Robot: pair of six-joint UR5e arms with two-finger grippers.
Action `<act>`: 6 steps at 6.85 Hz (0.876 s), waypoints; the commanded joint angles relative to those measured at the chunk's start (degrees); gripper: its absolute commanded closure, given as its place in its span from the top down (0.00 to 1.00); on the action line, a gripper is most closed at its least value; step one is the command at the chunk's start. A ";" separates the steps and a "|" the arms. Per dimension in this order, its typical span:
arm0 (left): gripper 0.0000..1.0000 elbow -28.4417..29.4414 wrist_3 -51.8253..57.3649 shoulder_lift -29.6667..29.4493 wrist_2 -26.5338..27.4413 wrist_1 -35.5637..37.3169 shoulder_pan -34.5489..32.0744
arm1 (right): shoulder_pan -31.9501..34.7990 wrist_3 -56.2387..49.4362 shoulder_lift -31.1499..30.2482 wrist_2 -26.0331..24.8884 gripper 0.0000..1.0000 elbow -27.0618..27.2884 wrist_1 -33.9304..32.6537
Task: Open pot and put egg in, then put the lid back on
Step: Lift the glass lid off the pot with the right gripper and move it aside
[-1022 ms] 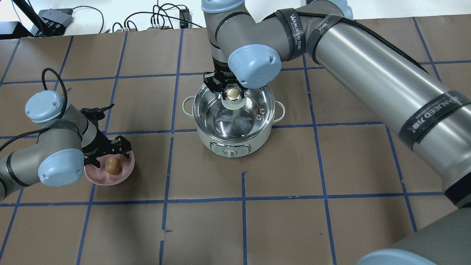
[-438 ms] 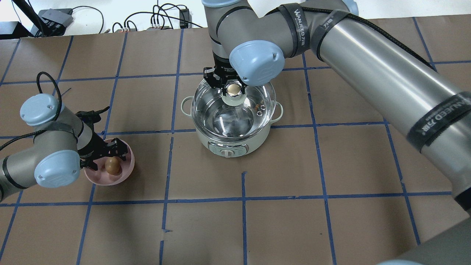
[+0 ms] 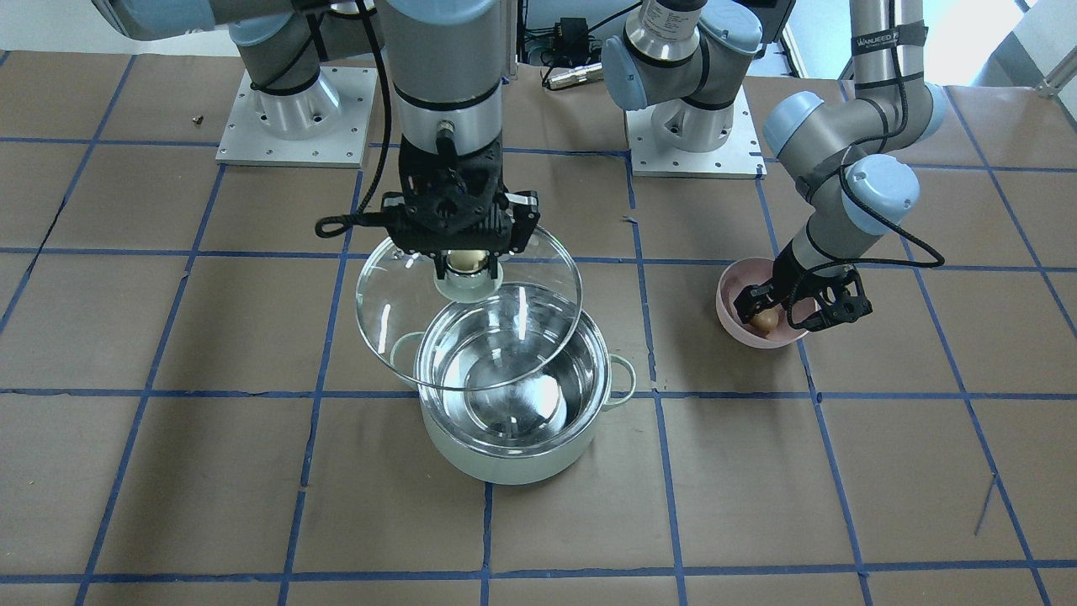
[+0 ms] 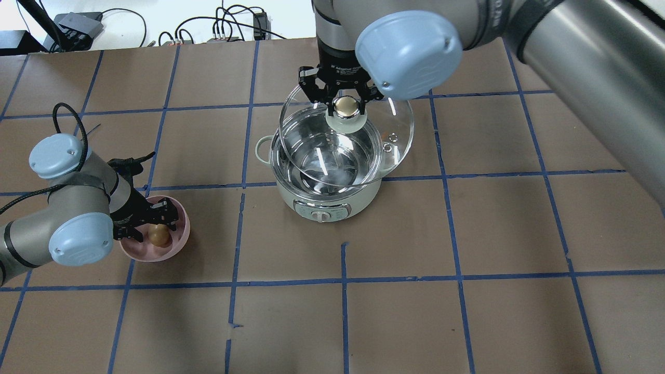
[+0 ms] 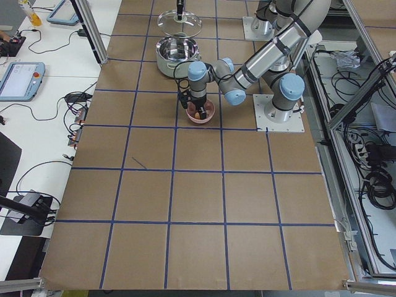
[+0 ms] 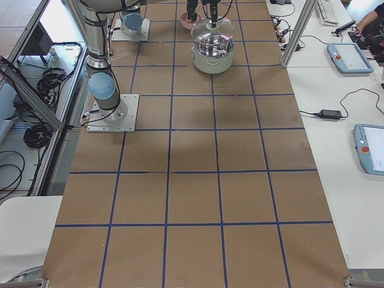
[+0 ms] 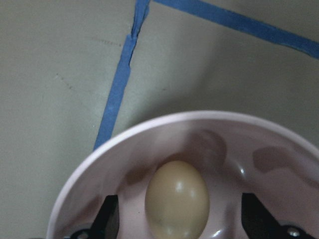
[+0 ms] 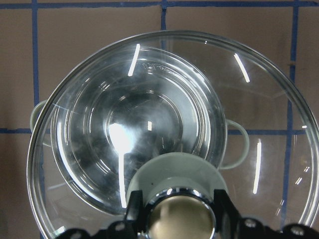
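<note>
Straddling the egg (image 7: 177,200), the left gripper (image 4: 151,231) sits low inside the pink bowl (image 4: 179,243) with its jaws spread wide. In the left wrist view 1 dark finger (image 7: 107,221) shows on each side of the egg, with bare bowl between finger and shell, so nothing is gripped yet. The egg's long axis seems to run across the closing line, so the 2 fingers would likely meet its narrower waist. This arm is plainly the nearer to the egg. The right gripper (image 4: 347,101) is clamped on the knob (image 4: 347,108) of the lid (image 4: 397,122), holding it raised above the pot (image 4: 363,200) and offset to 1 side. The pot lies well apart from the left gripper, its mouth partly overlapped by the lid in both table views.
</note>
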 commanded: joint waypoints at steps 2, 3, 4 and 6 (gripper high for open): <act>0.74 -0.53 -0.02 -0.09 0.09 -0.09 0.00 | -11.15 -4.82 -9.51 2.76 0.27 1.42 13.62; 0.74 -0.53 -0.02 -0.18 0.00 -0.09 0.00 | -13.19 -8.23 -9.95 3.31 0.28 2.38 13.29; 0.69 -0.45 0.07 -0.18 0.09 -0.09 0.00 | -13.91 -16.27 -10.21 0.53 0.27 2.39 13.64; 0.36 -0.45 -0.02 -0.18 0.09 -0.09 0.00 | -15.23 -19.86 -11.18 -2.67 0.26 2.39 13.91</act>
